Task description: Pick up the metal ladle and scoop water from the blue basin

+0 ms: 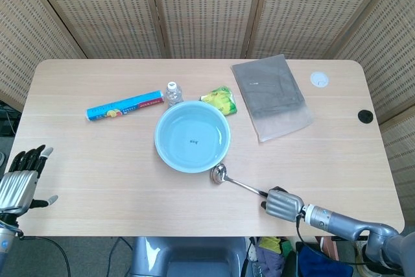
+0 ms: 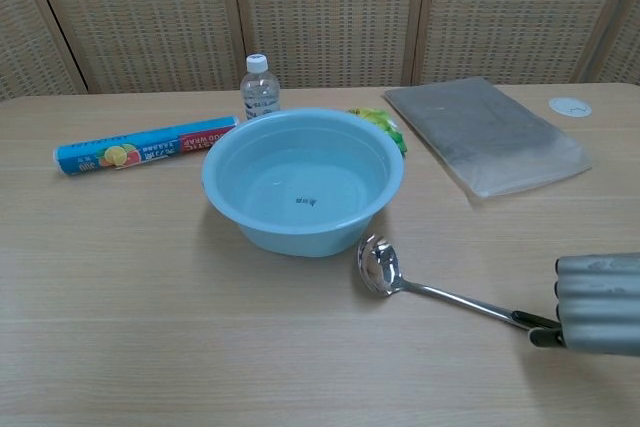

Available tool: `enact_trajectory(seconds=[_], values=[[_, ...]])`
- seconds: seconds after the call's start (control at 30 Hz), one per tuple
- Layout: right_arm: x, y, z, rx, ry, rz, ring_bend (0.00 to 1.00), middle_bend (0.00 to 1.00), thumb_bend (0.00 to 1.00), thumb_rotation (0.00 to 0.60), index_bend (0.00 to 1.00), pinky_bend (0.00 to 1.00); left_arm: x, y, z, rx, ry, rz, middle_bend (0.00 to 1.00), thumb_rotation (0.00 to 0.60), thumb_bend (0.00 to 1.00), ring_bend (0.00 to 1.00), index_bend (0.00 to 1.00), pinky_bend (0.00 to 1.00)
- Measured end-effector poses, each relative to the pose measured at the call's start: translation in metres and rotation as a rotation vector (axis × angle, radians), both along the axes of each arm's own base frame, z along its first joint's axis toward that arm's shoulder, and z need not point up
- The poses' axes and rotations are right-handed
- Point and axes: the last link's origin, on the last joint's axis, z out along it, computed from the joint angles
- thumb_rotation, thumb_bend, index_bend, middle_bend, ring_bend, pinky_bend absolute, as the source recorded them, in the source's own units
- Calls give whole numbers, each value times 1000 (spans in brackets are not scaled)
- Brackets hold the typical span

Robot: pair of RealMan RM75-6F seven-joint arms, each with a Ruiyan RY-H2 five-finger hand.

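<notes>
Water in blue basin (image 2: 303, 182); right robot hand (image 2: 598, 304) gripping metal ladle (image 2: 430, 286) handle.

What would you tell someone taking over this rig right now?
Right hand: fingers closed around the dark handle end of the metal ladle.
Left hand: off the table's near left corner, fingers apart, holding nothing.
Ladle bowl sits on the table beside the blue basin, near its front right rim; basin holds water.
Done: ladle gripped.
Left: lift it, dip into the basin, scoop.
</notes>
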Motion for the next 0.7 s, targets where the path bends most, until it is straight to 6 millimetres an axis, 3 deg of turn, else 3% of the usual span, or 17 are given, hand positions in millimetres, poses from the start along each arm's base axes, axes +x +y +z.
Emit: enact_trajectory(seconds=[0.3, 0.47, 0.53, 0.6, 0.7], values=[[3, -24, 5, -78, 6, -25, 893, 909, 752, 600, 418, 1000, -1, 0, -1, -4, 3, 4, 0, 600, 0, 0, 0, 0], [12, -19, 18, -59, -70, -33, 893, 909, 723, 600, 418, 1000, -2, 1, -2, -9, 2, 8, 0, 600, 0, 0, 0, 0], [19, -17, 25, -52, -124, -48, 893, 909, 581, 600, 418, 1000, -2, 0, -2, -10, 2, 9, 0, 600, 0, 0, 0, 0], [25, -19, 34, -60, -191, -88, 893, 909, 330, 600, 419, 1000, -1, 0, -1, -9, -2, 7, 0, 600, 0, 0, 0, 0], [31, -25, 43, -87, -290, -198, 893, 909, 153, 600, 419, 1000, 0, -1, 1, -6, -9, 2, 0, 600, 0, 0, 0, 0]])
